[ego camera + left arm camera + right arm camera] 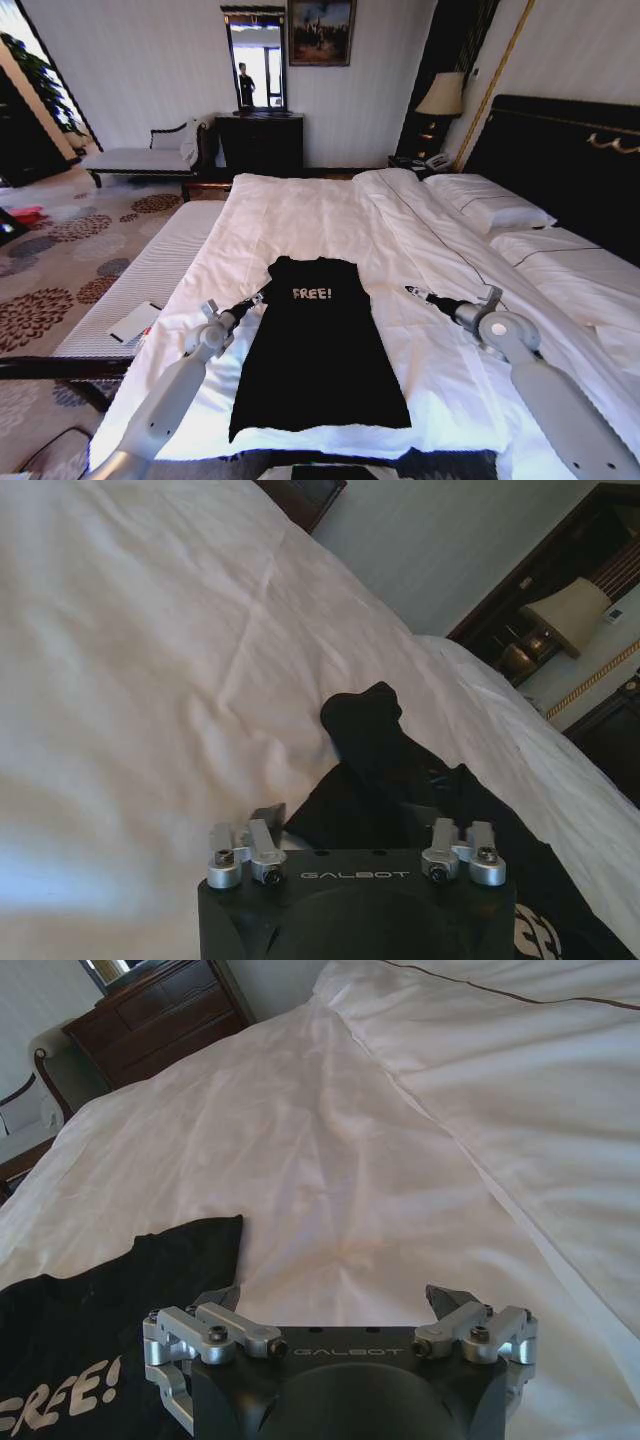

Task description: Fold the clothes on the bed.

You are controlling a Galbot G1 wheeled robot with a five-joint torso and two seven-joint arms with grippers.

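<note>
The clothes, one black T-shirt (318, 350) with pale "FREE!" lettering, lie flat on the bed's white duvet (300, 215), its body spread out and widening to the hem. My left gripper (251, 300) sits at the shirt's left shoulder edge, jaws open. In the left wrist view the left gripper (345, 818) hovers low over the black fabric (375, 745), which bunches just ahead of it. My right gripper (414, 292) is open over bare duvet, a short way right of the shirt. The right wrist view shows the right gripper (335, 1305) with the shirt's corner (130, 1280) off to one side.
White pillows (500, 212) and the dark headboard (570, 160) are at the right. A lamp (441, 95), a dark dresser (260, 140) with a mirror and a pale chaise bench (140, 158) stand beyond the bed. A white padded bench (150, 275) runs along the bed's left side.
</note>
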